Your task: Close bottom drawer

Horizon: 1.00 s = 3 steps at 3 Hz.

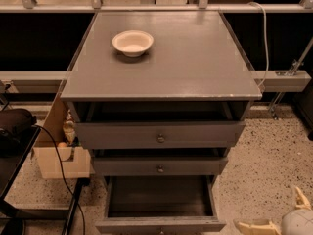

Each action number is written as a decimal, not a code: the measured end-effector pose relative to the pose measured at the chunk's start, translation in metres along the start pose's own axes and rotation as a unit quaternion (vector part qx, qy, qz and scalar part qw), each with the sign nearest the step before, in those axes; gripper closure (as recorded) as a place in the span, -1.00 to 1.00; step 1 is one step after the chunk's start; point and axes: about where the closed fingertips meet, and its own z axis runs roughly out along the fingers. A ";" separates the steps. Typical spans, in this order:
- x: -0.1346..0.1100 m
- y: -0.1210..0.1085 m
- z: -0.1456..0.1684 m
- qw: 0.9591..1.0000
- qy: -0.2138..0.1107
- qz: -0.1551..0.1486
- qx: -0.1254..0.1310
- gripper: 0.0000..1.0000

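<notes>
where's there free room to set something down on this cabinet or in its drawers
The cabinet top is bare right of and in front of the bowl. The tray of the bottom drawer is open and bare. The top drawer and middle drawer show only narrow gaps. The gripper sits low right, beside the bottom drawer.

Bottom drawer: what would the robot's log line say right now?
bottom drawer: pulled out, empty tray showing | hand: low right of it, open, not touching | bowl: on cabinet top | step: push not begun
</notes>
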 end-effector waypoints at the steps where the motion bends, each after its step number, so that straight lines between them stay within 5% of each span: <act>1: 0.012 -0.012 0.013 0.998 -0.049 0.021 0.025 -1.00; 2: 0.029 -0.025 0.027 0.992 -0.116 0.027 0.037 -1.00; 3: 0.058 -0.028 0.049 0.983 -0.169 0.068 0.008 -1.00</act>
